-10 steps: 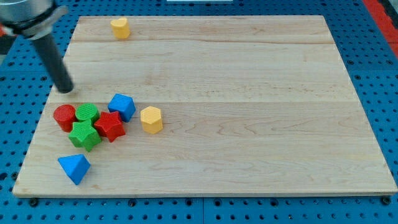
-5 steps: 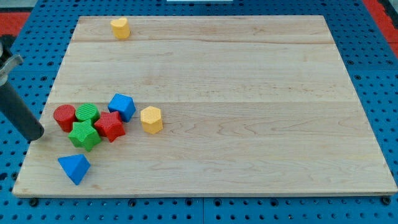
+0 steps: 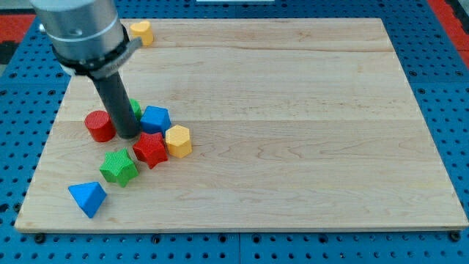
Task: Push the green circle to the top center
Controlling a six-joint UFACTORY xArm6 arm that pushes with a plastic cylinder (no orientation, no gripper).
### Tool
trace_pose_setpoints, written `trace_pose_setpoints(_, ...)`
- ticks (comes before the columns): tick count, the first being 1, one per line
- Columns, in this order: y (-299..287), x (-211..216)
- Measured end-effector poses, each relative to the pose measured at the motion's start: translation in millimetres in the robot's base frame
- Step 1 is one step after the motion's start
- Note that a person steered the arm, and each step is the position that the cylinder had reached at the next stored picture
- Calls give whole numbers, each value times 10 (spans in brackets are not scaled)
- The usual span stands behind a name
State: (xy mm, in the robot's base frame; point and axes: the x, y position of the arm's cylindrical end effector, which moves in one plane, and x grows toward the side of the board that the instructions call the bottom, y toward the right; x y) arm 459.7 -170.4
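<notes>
My tip [image 3: 129,135], the tool's rod end with no jaws to open or close, stands on the table [image 3: 293,110] near its left edge. The green circle [image 3: 135,108] peeks out just behind the rod, mostly hidden, so its facing cannot be told. Around the tip sit the red circle [image 3: 98,125], blue block [image 3: 155,119], red star [image 3: 151,149], yellow hexagon [image 3: 178,141] and green star [image 3: 119,166]. A blue pyramid [image 3: 88,197] lies near the bottom-left corner.
</notes>
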Motion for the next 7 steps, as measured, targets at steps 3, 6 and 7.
trace_pose_setpoints(3,105,-939)
trace_pose_setpoints(6,294,-1230)
trace_pose_setpoints(7,68,-1527)
